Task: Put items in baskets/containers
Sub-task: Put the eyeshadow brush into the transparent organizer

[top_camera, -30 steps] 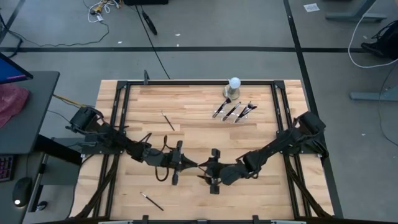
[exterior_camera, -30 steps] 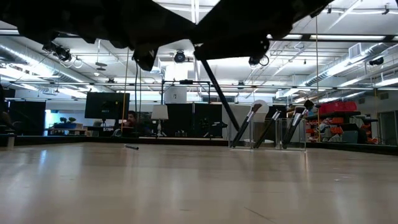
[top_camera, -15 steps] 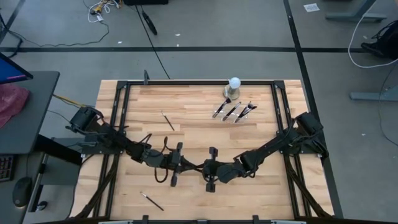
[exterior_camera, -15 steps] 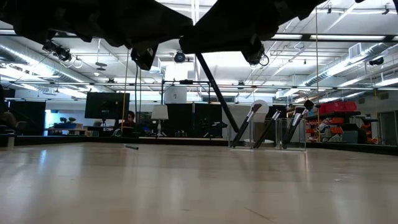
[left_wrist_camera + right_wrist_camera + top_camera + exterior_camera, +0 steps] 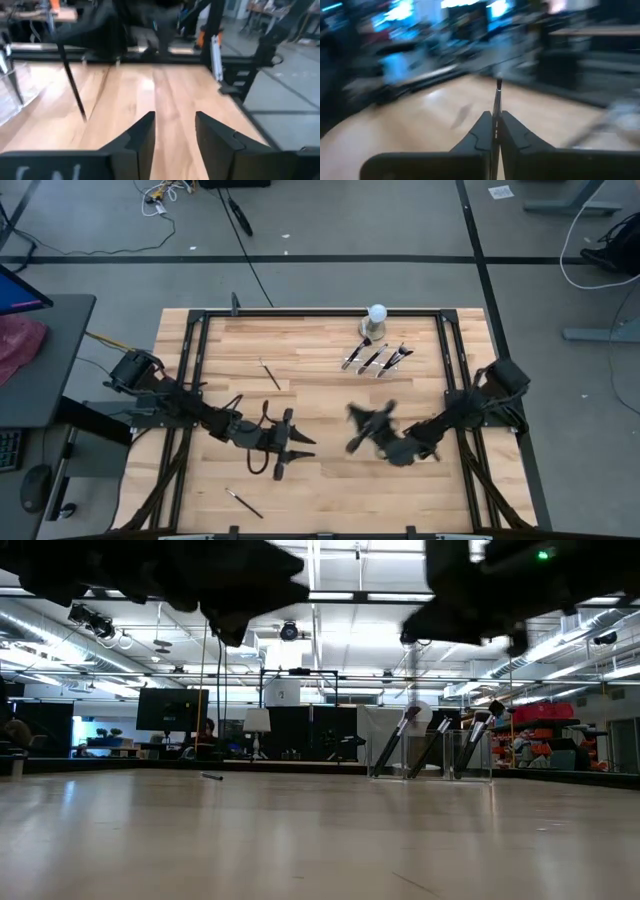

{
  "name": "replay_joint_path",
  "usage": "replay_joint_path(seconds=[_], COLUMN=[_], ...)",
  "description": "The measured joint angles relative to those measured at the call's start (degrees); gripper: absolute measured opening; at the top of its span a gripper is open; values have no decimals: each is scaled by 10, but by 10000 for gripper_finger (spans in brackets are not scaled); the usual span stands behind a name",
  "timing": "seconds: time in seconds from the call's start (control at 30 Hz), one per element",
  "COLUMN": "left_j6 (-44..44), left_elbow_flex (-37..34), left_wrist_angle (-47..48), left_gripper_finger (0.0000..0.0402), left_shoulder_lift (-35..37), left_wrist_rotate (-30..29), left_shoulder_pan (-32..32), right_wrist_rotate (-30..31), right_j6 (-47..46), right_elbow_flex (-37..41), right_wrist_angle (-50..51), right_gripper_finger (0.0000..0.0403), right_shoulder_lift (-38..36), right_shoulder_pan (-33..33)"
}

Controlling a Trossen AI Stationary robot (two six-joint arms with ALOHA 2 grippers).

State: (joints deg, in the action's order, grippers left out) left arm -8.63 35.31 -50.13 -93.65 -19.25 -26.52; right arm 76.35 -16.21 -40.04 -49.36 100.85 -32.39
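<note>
My right gripper (image 5: 362, 430) hangs above the table's middle, blurred and shut on a thin dark makeup brush (image 5: 497, 97). The left wrist view shows that brush (image 5: 72, 85) slanting in the air. My left gripper (image 5: 300, 448) is just left of it, open, with nothing between its fingers (image 5: 175, 117). The clear tray (image 5: 378, 360) at the far right holds several brushes, which lean upright in it (image 5: 432, 745). Two loose brushes lie flat on the wood, one far left (image 5: 269, 373) and one near left (image 5: 243, 502). My right gripper pinches the brush's thin handle (image 5: 497, 120) between its two fingers. The handle runs along the fingers and sticks out past their tips. The brush is lifted clear of the table and slants in the air (image 5: 75, 95).
A white ball on a grey round base (image 5: 376, 315) stands at the far edge, just behind the tray. A black frame (image 5: 300, 311) runs around the tabletop. Bare wood lies between the arms and the tray.
My left gripper has opened and let go of the brush that it held out. My right gripper has taken that brush, turned about, and swung away with it toward the table's right and far side. The brush stays clear of the table.
</note>
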Motion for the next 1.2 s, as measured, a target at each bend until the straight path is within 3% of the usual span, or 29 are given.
replay_joint_path(seconds=[0.1,0.17,0.3,0.47,0.77,0.97,1.2], left_j6=[-11,-12,-12,-12,-12,-12,-12], left_elbow_flex=[0,0,0,0,0,0,0], left_wrist_angle=[21,22,25,25,28,31,31], left_gripper_finger=[155,159,160,160,160,160,160], left_shoulder_lift=[0,-1,-1,-1,-1,-2,-2], left_wrist_rotate=[0,0,0,0,0,-1,-6], left_shoulder_pan=[0,-1,0,1,1,1,1], right_wrist_rotate=[105,138,138,136,95,18,7], right_j6=[44,72,79,41,-33,-90,-161], right_elbow_flex=[65,109,186,241,251,251,250], right_wrist_angle=[-96,-151,-219,-219,-169,-155,-129], right_gripper_finger=[11,11,11,11,11,11,11], right_shoulder_lift=[-47,-85,-164,-220,-209,-206,-192], right_shoulder_pan=[-1,7,45,118,233,263,279])
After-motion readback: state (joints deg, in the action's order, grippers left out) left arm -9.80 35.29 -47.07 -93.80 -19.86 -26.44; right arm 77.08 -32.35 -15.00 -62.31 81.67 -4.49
